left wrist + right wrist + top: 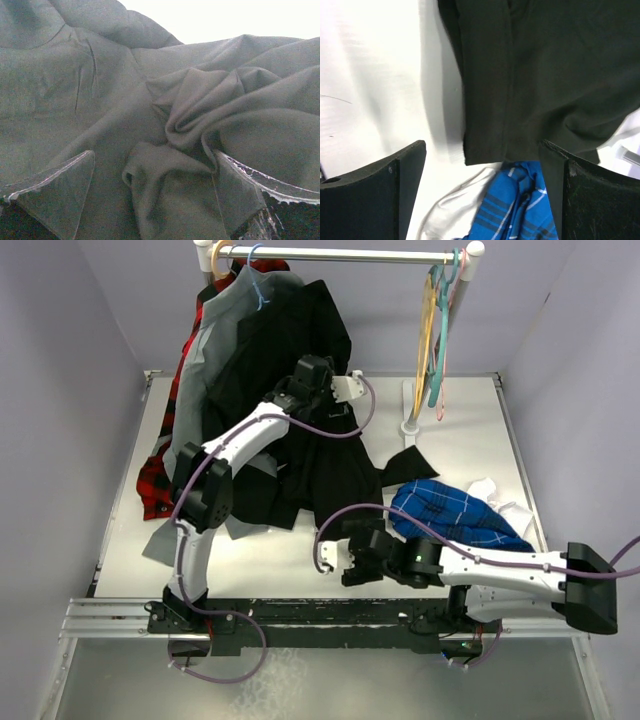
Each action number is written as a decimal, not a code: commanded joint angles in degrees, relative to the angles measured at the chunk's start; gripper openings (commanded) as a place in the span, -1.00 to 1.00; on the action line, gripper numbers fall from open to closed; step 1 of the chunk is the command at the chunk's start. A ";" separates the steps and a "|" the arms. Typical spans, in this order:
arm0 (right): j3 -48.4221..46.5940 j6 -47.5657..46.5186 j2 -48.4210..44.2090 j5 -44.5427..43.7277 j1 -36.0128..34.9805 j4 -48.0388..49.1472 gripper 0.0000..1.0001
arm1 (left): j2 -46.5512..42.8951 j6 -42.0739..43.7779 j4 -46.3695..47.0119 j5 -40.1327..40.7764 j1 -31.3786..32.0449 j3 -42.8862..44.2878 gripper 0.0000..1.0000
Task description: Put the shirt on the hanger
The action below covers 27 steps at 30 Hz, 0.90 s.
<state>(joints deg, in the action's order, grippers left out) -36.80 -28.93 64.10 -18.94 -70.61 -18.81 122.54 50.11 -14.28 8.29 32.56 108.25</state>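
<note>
The black shirt [315, 455] drapes from the left end of the rail down onto the table. My left gripper [343, 390] is raised against its upper part. In the left wrist view dark shirt fabric [200, 110] fills the frame, and a bunched fold lies between the left gripper's [157, 200] wide-apart jaws, which are open. The yellow-orange hanger [428, 325] hangs on the right end of the rail, away from both arms. My right gripper [330, 558] is low near the table's front and open. The shirt hem [520, 100] lies just beyond its fingers [395, 195].
A grey shirt [215, 350] and a red-checked one [160, 475] hang at the left of the rail [340, 255]. Teal [440, 340] and pink hangers share the right end by the stand post [418, 410]. A blue-checked shirt [455, 515] [520, 210] and white cloth [450, 220] lie at right.
</note>
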 commanded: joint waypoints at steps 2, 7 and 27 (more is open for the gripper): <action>4.73 -7.45 -5.36 -4.93 0.08 9.66 0.90 | -12.13 -4.88 -4.38 -6.69 -0.68 -2.29 0.99; 5.97 -6.91 -4.63 -1.70 1.42 12.48 0.88 | -23.79 -9.28 -9.34 -14.99 -3.73 -7.25 0.99; 1.20 -0.28 -0.72 -1.76 4.92 21.97 -0.52 | -50.23 -2.43 -10.91 -46.63 -13.64 -42.70 0.99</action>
<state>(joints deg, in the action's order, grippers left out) -31.07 -31.55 66.74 -20.05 -65.87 0.34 76.75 43.88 -25.47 -28.23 19.03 64.34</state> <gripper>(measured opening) 0.261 0.992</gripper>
